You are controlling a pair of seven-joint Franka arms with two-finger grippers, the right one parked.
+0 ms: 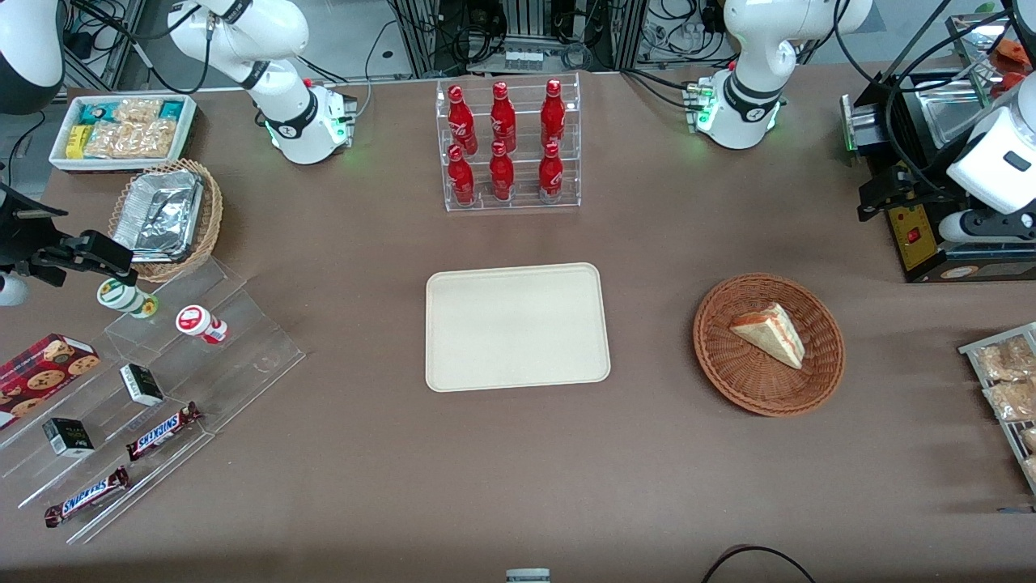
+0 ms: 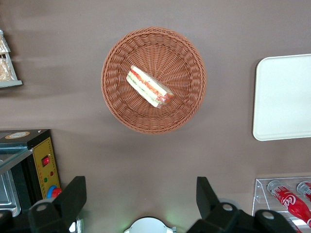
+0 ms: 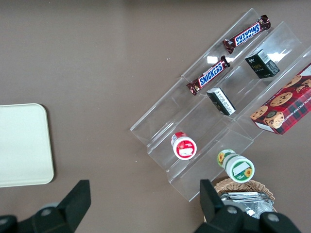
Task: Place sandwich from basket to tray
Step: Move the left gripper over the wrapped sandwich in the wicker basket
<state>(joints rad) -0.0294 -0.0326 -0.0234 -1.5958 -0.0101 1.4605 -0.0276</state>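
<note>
Brown table (image 1: 518, 470) | sandwich (image 2: 148, 86) in basket (image 2: 116, 58), well apart from tool (image 2: 141, 204) | tool fingers spread, holding nothing

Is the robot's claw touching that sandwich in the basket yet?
Apart. In the left wrist view the gripper is open, with bare table between its fingers and the basket holding the sandwich.
</note>
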